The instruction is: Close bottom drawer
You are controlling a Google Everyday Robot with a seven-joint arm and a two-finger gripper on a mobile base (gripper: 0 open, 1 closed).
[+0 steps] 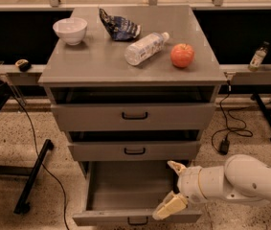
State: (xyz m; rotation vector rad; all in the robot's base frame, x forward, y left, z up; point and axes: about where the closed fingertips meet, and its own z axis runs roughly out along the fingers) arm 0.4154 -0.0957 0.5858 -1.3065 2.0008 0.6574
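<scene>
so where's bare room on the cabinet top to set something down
The front strip of the cabinet top, before the bowl, bottle and apple, is bare, widest at the left. The back right is bare too; the bag is between bowl and bottle. The gripper sits open at the right front corner of the bottom drawer.

A flat grey cabinet top (96,63), seen from the front and above, carries four things. At the far left a white bowl (70,30) stands upright. Right of it, at the far middle, lies a crumpled dark blue bag (119,27). Just nearer, a clear plastic bottle (146,48) lies on its side, cap pointing far right. A red apple (182,55) sits near the bottle's right. Well below, the gripper (171,188) hangs at the right front of the pulled-out bottom drawer (125,218), fingers spread apart
</scene>
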